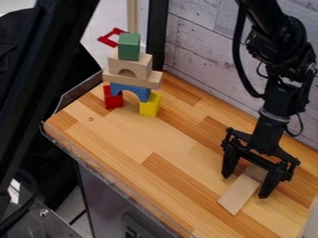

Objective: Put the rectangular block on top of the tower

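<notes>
Behind the wooden tabletop (124, 139), a plank wall (199, 46) and a black post (157, 37) are seen. Beyond its far end, a red object (106, 41) is noticed; at its left, a black bar (43, 79) is seen.

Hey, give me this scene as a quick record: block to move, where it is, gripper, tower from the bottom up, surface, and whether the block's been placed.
block to move: flat wooden block
block location: lying on the counter, away from the tower
gripper: over the flat wooden block, fingers apart
tower base: red block and yellow block
tower middle: blue arch, wooden plank, wooden arch
tower top: green block
surface: wood-strip counter
placed: not yet
</notes>
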Tool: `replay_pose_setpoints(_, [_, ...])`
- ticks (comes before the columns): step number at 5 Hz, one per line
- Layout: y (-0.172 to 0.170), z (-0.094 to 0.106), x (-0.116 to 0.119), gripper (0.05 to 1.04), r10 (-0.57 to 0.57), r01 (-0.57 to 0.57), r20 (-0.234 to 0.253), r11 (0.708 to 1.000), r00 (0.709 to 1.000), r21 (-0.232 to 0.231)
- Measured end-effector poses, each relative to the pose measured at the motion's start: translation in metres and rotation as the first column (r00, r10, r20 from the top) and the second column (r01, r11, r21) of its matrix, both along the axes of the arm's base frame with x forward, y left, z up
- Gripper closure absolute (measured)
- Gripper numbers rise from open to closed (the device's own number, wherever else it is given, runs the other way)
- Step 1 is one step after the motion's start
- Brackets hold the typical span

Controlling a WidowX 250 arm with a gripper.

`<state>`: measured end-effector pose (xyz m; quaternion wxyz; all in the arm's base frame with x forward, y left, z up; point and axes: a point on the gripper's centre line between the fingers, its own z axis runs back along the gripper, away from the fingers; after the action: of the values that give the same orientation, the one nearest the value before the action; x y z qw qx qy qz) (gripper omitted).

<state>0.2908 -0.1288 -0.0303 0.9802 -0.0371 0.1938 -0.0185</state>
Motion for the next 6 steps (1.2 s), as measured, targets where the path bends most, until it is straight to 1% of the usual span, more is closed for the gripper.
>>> replay_pose_setpoints(1, [-0.001, -0.001, 0.002, 0.126, 0.006, -0.005, 0.015, 1.0, 1.0, -0.008])
replay_pose_setpoints(2, [-0.001, -0.004, -0.001, 0.402, 0.024, -0.024, 0.017, 1.0, 1.0, -0.018])
replay_pose_setpoints(3, [0.005, -0.002, -0.008, 0.557, 0.053, -0.053, 0.026, 0.999, 0.998, -0.008])
replay_pose_setpoints(4, [0.01, 0.015, -0.008, 0.557, 0.077, -0.078, 0.052, 0.997, 0.996, 0.01])
replay_pose_setpoints(5, [0.026, 0.068, 0.003, 0.557, 0.17, -0.171, 0.211, 0.985, 0.962, -0.014])
replay_pose_setpoints(6, [0.056, 0.113, 0.007, 0.557, 0.273, -0.29, 0.282, 0.957, 0.92, 0.023])
